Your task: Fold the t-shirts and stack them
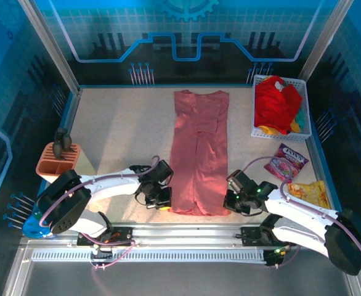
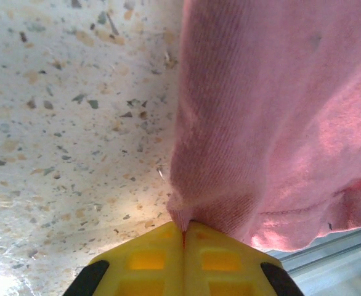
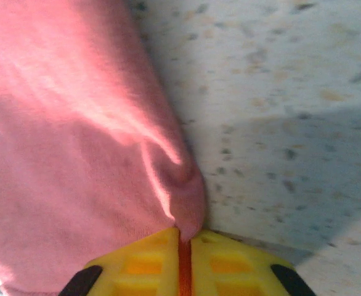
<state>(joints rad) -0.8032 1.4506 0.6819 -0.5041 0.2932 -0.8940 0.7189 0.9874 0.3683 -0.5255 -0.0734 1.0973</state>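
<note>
Where the yellow pads of the left gripper meet at the bottom centre of the left wrist view, they are pressed together on a pinch of the salmon-pink t-shirt, at the lower left corner of its hem. The right gripper is likewise clamped on the opposite hem corner, a small fold of cloth caught between its yellow pads at the bottom of the right wrist view. In the top view both grippers sit at the lower middle of the frame, one at each bottom corner of the shirt, which lies flat on the speckled table as a long narrow strip up the centre. At the upper right a white basket holds the red t-shirt, with yellow and green cloth at its lower edge. Below the basket lie a purple snack packet and a yellow snack packet, apart from the shirt.
</note>
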